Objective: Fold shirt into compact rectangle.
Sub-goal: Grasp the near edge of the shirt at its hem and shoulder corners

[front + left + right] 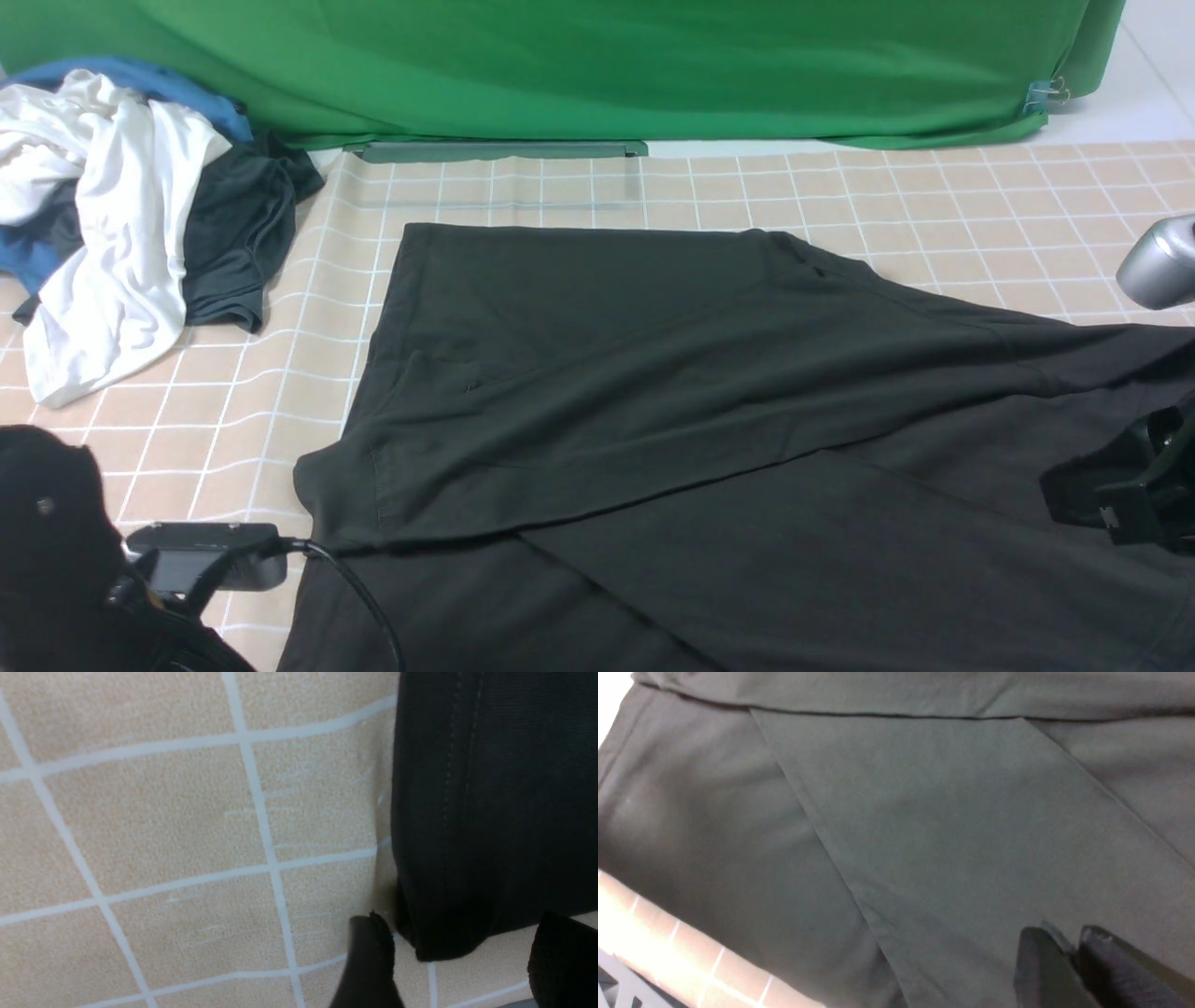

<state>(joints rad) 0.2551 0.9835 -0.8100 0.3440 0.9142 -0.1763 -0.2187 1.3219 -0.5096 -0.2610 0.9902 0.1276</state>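
The black shirt (653,392) lies spread over the checked table, its upper part folded down on a slant across the lower part. No print or collar shows. My left gripper (271,551) is low at the near left, open, and a hemmed sleeve corner (448,933) lies just ahead of the gap between its fingers (373,961), touching neither. My right gripper (1106,504) hangs over the shirt's right side. Its fingers (1041,961) are partly open, with nothing held between them. From there the shirt (924,835) shows a slanted fold edge.
A heap of white, blue and dark grey garments (121,215) sits at the far left. A green backdrop (597,65) and a grey bar (495,149) close off the back. A silver cylinder (1158,261) juts in at the right edge. Checked tablecloth (934,187) shows beyond the shirt.
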